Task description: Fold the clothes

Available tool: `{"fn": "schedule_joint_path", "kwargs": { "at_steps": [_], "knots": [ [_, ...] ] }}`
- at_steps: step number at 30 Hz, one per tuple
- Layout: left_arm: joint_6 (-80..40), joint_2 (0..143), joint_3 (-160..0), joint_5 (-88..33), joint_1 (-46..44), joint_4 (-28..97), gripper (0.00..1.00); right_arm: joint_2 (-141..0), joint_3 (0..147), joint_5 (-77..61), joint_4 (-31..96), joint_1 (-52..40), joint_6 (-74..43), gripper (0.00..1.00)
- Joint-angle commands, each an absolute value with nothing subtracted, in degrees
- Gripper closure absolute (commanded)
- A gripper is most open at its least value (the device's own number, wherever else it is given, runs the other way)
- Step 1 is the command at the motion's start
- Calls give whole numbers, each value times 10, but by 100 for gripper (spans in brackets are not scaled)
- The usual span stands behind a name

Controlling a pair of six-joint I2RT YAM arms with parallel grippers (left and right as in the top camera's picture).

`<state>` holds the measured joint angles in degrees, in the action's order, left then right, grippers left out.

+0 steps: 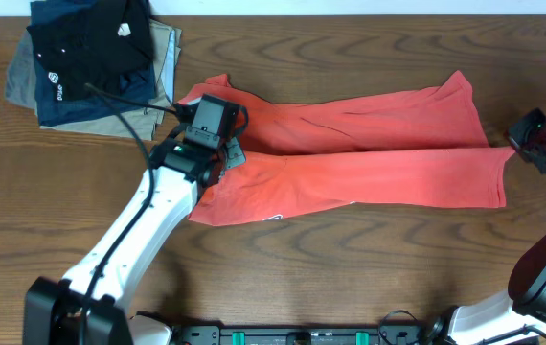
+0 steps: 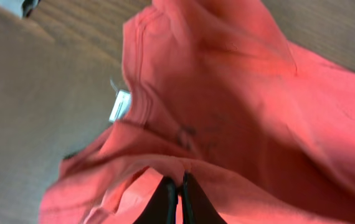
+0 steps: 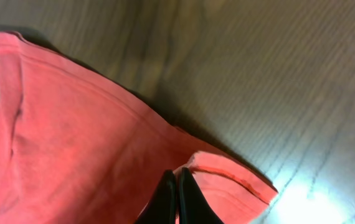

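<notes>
The coral-red T-shirt lies stretched left to right across the table, folded over lengthwise. My left gripper is at its left end, shut on a pinch of the fabric near the collar. In the left wrist view the closed fingers grip a fold of the shirt, with the small white neck tag just beyond. My right gripper is at the shirt's right end, shut on the hem. In the right wrist view the closed fingers hold the hem corner of the shirt.
A stack of folded black, navy and khaki garments sits at the back left corner, close to the left arm. The wooden table shows bare in front of the shirt and at the back right.
</notes>
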<state>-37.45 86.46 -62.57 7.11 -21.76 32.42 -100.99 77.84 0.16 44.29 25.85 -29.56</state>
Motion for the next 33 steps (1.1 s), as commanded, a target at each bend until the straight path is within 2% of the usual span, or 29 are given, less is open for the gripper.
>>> {"fn": "schedule_joint_path", "kwargs": {
  "at_steps": [1, 9, 18, 19, 20, 21, 24, 26, 28, 31, 33],
  "knots": [
    [-371, 893, -635, 102, -216, 302, 94, -1014, 787, 7, 429, 246, -304, 99],
    [-366, 940, -635, 104, -216, 220, 94, -1014, 768, 35, 375, 216, -304, 99],
    [-367, 962, -635, 164, -216, 184, 93, -1014, 752, 58, 324, 201, -304, 99],
    [-367, 964, -635, 164, -216, 183, 84, -1014, 752, 58, 323, 201, -304, 94],
    [-367, 966, -635, 164, -216, 182, 68, -1014, 752, 58, 324, 199, -304, 83],
    [-367, 967, -635, 164, -216, 183, 59, -1014, 752, 58, 325, 198, -303, 73],
    [-353, 965, -636, 159, -216, 188, 7, -1014, 753, 56, 328, 197, -292, 20],
    [-340, 955, -636, 157, -216, 199, 4, -1013, 761, 53, 343, 198, -278, 11],
    [-339, 937, -636, 157, -216, 220, 3, -1013, 776, 53, 370, 198, -271, 8],
    [-339, 900, -636, 152, -216, 258, 4, -1013, 804, 35, 422, 199, -271, 9],
    [-339, 879, -636, 128, -216, 289, 5, -1013, 815, -5, 450, 198, -258, 14]
  ]
}}
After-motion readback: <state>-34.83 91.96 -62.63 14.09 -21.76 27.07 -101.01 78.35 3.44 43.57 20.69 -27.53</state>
